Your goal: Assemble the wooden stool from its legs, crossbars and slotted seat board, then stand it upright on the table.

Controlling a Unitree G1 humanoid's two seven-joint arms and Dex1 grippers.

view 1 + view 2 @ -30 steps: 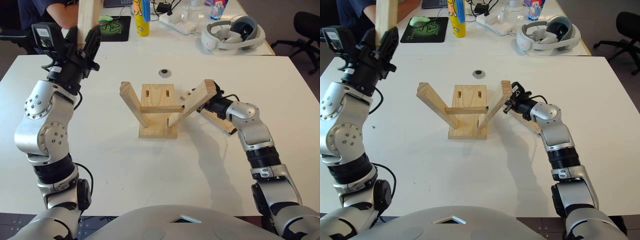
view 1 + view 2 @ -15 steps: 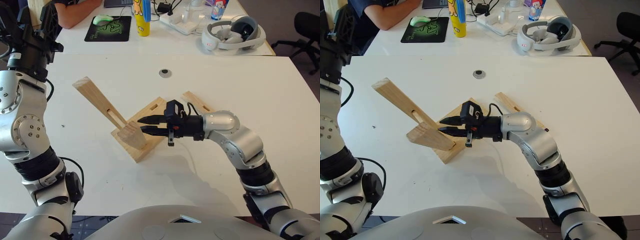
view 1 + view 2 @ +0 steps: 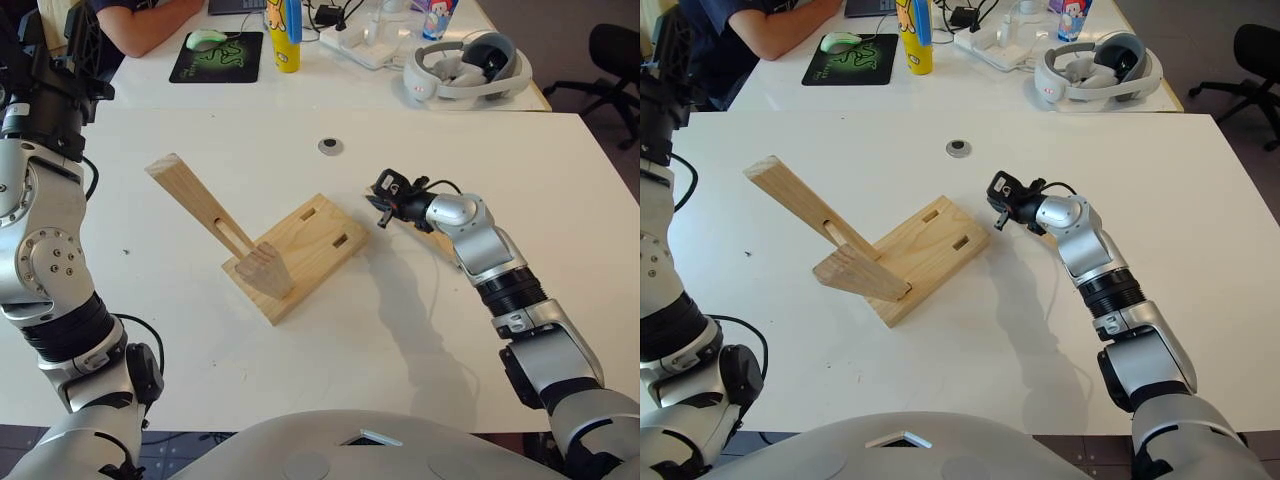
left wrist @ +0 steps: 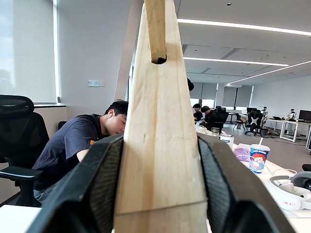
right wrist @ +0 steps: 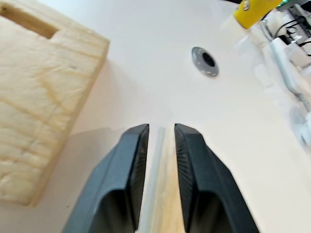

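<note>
table [image 3: 540, 170]: white, flat; seat board mid-table.
seat board [image 3: 310, 250]: lies flat; two legs [image 3: 195, 195] slotted in, slanting up.
loose leg [image 5: 165, 213]: just right of seat board, long axis in line with right gripper [image 5: 161, 130]; fingers slightly parted over it, grip unconfirmed.
left gripper [image 4: 160, 138]: high, left of seat board, clamped on spare leg [image 4: 158, 87].

Raw pale wood seat board [image 3: 310, 245], matt white table [image 3: 480, 150], metal grommet [image 3: 329, 146]

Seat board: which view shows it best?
Right eye view: the whole seat board lies in sight, with two open slots and two legs leaning up from it. Left eye view shows the same. Right wrist view catches one corner with a slot.
</note>
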